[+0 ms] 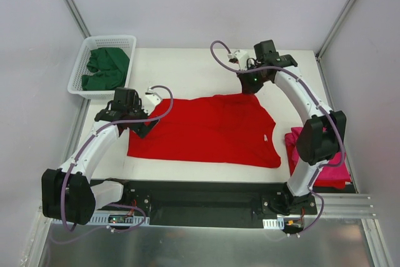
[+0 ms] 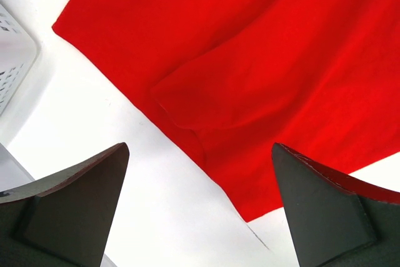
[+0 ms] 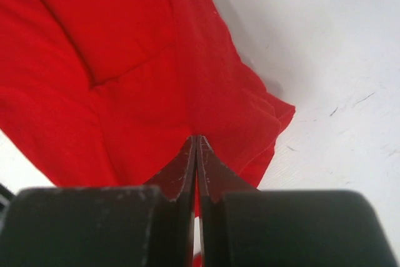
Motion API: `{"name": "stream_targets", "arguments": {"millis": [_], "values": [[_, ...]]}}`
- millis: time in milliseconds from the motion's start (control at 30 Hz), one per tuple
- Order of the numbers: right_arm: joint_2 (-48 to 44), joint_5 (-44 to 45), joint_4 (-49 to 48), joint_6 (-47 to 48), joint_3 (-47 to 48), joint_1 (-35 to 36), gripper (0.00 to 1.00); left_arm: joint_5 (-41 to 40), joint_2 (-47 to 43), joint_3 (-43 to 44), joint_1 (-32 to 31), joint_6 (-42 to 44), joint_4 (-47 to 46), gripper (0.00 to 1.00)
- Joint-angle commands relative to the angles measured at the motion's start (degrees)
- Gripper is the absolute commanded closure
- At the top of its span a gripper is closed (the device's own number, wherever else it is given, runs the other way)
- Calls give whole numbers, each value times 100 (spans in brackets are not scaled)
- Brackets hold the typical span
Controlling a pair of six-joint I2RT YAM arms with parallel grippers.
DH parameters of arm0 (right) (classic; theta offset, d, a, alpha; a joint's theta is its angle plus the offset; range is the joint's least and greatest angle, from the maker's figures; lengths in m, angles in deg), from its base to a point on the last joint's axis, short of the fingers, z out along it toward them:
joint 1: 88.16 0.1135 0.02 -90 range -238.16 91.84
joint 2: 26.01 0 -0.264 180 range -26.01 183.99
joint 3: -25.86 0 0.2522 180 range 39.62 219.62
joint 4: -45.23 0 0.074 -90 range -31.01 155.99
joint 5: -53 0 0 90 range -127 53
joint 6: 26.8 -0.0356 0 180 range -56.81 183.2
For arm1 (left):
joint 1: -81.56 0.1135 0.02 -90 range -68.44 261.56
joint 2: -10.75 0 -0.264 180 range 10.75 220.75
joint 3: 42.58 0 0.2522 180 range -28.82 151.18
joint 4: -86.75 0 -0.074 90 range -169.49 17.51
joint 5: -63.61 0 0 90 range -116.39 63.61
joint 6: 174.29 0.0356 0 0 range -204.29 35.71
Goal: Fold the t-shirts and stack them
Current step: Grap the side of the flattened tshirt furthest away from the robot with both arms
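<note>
Item 1: red t-shirt (image 1: 206,132), lying spread open and mostly flat across the middle of the white table (image 1: 187,70), with some folds and bunching at its far right corner. Item 2: magenta-pink t-shirt (image 1: 334,176), at the table's near right corner, just beside the red one and partly hidden behind the right arm. Item 3: dark green t-shirts (image 1: 106,67), crumpled inside the white lattice basket (image 1: 119,40) at the far left corner, well apart from the red shirt. Right gripper (image 3: 197,139): at the red shirt's far right corner, its 2 fingers pressed together with red cloth pinched between them, and the fabric rises to a peak there. Left gripper (image 2: 200,148): jaws spread wide and holding nothing, positioned over the red shirt's left edge where cloth meets bare table. The wrist view shows a sleeve lying folded on the shirt body.
</note>
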Motion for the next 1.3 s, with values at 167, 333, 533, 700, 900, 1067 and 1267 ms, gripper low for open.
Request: {"name": "stream_targets", "arguments": {"millis": [167, 333, 533, 700, 900, 1067, 1267], "values": [[-766, -391, 542, 301, -145, 20, 99, 196, -159, -20, 33, 79, 83, 1], [-915, -470, 788, 441, -224, 37, 99, 231, -168, -38, 33, 88, 83, 1], [-1065, -417, 850, 573, -479, 46, 99, 266, -177, 6, 33, 88, 83, 1], [-1109, -496, 1052, 670, -584, 90, 99, 249, -177, -3, 33, 97, 101, 1], [-1267, -470, 1227, 767, -699, 108, 99, 240, -186, -20, 33, 114, 118, 1], [-1477, -461, 1369, 802, -822, 134, 99, 231, -186, -20, 33, 132, 118, 1], [-1680, -452, 1448, 881, -1156, 143, 99, 275, -151, 15, 33, 123, 127, 1]]}}
